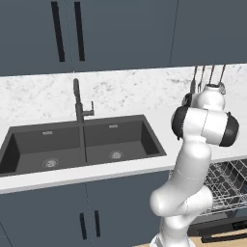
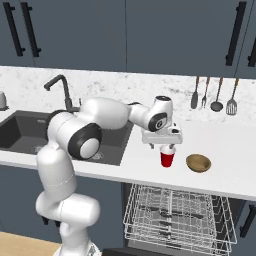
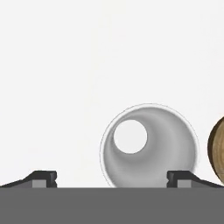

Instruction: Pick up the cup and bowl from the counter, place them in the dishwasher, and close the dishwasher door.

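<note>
Our pincer hangs just above the red cup, jaws spread wide and holding nothing. The cup stands upright on the white worktop, with the brown bowl just beside it on the side away from the sink. In the hand view we look straight down into the cup's pale inside; it sits toward one fingertip rather than midway, with the bowl's edge at the frame's border.

As we judge it, the step in hand is the grasp of the cup. We would shift sideways until the cup is centred between the jaws, then lower straight down and close on its wall, taking care not to nudge the bowl.

The worktop is plain and smooth, backed by speckled marble. A black double sink with a dark tap lies to one side, and utensils hang on the wall. Below, the dishwasher's wire rack is pulled out, ready to receive.
</note>
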{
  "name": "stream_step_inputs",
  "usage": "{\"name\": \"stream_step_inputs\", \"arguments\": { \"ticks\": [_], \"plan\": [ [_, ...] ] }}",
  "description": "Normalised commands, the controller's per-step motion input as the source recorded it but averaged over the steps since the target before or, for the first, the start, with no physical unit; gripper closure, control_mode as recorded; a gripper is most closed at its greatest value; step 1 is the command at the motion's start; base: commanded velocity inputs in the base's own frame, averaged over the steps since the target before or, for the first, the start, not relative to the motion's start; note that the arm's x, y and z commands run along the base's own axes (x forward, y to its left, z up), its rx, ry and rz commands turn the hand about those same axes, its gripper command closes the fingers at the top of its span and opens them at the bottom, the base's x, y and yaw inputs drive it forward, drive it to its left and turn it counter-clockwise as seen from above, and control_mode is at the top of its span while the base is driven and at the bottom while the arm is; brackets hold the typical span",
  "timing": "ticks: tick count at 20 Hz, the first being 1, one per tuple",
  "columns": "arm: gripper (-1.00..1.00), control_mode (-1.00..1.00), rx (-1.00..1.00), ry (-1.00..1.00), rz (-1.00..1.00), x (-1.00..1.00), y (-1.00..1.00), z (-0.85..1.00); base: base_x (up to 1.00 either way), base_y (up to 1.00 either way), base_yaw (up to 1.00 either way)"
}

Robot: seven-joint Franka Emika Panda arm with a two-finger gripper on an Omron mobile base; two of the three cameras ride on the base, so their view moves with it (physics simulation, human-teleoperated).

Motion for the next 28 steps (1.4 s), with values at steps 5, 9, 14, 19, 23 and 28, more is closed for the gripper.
{"name": "stream_step_inputs", "arguments": {
  "ticks": [5,9,14,19,23,28],
  "plan": [
    [-1.00,-1.00,0.00,0.00,0.00,0.02,0.09,-0.26,0.00,0.00,0.00],
    [-1.00,-1.00,0.00,0.00,0.00,0.02,0.14,-0.15,0.00,0.00,0.00],
    [-1.00,-1.00,0.00,0.00,0.00,0.05,0.11,-0.13,0.00,0.00,0.00],
    [-1.00,-1.00,0.00,0.00,0.04,0.29,-0.01,-0.15,0.00,0.00,0.00],
    [-1.00,-1.00,0.00,0.00,0.05,0.34,-0.06,-0.22,0.00,0.00,0.00],
    [-1.00,-1.00,0.00,0.00,0.02,0.08,-0.13,-0.34,0.00,0.00,0.00]
  ]
}}
